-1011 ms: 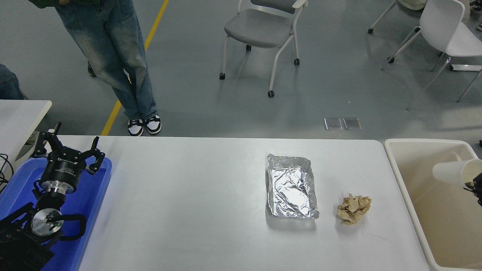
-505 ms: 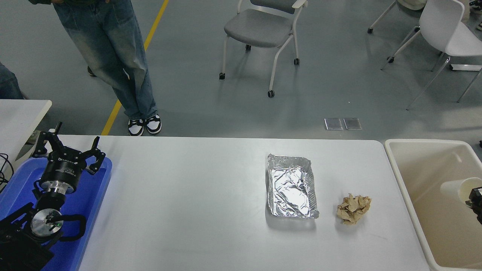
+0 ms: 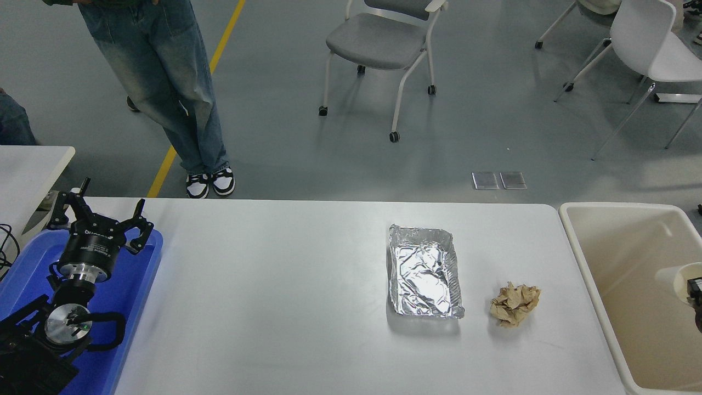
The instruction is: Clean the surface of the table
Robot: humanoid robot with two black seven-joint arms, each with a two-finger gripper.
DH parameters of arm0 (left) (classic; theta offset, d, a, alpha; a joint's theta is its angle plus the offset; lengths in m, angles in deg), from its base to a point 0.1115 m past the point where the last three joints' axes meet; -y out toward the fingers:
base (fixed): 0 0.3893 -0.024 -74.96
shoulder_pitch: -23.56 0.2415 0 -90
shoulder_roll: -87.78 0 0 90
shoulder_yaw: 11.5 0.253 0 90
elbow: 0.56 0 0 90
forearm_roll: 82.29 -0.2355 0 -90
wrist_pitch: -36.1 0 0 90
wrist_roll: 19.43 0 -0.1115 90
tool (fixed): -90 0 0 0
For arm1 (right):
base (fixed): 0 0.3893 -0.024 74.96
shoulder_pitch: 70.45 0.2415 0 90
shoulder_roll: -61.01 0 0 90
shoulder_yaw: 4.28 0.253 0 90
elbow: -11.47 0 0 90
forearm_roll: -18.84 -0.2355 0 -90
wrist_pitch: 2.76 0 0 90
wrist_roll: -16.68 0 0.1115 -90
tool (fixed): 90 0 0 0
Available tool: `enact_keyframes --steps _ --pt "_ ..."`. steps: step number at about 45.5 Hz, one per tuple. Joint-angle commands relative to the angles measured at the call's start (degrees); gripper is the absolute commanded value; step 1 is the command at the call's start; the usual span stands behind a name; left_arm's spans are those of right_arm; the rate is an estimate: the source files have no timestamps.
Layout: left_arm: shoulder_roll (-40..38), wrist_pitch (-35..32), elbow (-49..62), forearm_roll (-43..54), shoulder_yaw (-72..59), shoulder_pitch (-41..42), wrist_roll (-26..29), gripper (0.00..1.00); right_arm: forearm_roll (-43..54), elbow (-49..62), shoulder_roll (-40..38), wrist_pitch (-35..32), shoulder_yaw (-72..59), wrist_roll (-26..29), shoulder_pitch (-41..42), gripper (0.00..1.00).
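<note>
The table surface (image 3: 274, 285) is a wide white top. On its right half lie a crumpled silver foil tray (image 3: 425, 271) and, just to its right, a ball of crumpled brown paper (image 3: 514, 304). At the picture's right edge only a small part of my right gripper (image 3: 695, 291) shows. It is shut on a white paper cup (image 3: 675, 276), which it holds on its side, high at the opening of the beige bin (image 3: 570, 219). My left gripper (image 3: 104, 211) is parked at the lower left over the blue tray (image 3: 134, 285), its fingers spread open and holding nothing.
The beige bin stands against the table's right end. A person in jeans (image 3: 164, 82) stands at the far left side of the table. A smaller white table (image 3: 27, 164) is at the left. A grey chair (image 3: 384, 38) and a white chair (image 3: 652, 44) stand on the floor beyond.
My right gripper has moved down and to the right with the white cup, lowering it towards the beige bin. The left arm, foil tray and brown paper have not moved.
</note>
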Motion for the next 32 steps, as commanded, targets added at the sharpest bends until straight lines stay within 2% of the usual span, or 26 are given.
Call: enact_keyframes --steps 1,4,6,11,13,15,24,32 --pt "-0.1 0.0 0.0 0.0 0.0 0.0 0.0 1.0 -0.1 0.1 0.4 0.5 -0.2 0.1 0.0 0.0" --pt "0.0 0.0 0.0 0.0 0.0 0.0 0.1 1.0 -0.1 0.1 0.4 0.5 -0.1 0.1 0.0 0.0" --pt "-0.1 0.0 0.0 0.0 0.0 0.0 0.1 1.0 -0.5 0.1 0.4 0.5 -0.1 0.1 0.1 0.09" --pt "0.0 0.0 0.0 0.0 0.0 0.0 0.0 1.0 -1.5 0.1 0.3 0.5 -0.2 0.1 0.1 0.75" --pt "0.0 0.0 0.0 0.0 0.0 -0.1 0.0 1.0 -1.6 0.2 0.3 0.5 -0.2 0.1 0.1 0.89" --pt "-0.1 0.0 0.0 0.0 0.0 0.0 0.0 1.0 -1.6 0.1 0.3 0.5 -0.2 0.1 0.1 0.97" --pt "0.0 0.0 0.0 0.0 0.0 0.0 0.1 1.0 -1.8 0.1 0.2 0.5 0.1 0.1 0.4 0.98" --pt "0.0 0.0 0.0 0.0 0.0 0.0 0.0 1.0 -6.0 0.1 -0.6 -0.1 0.1 0.1 0.7 0.98"
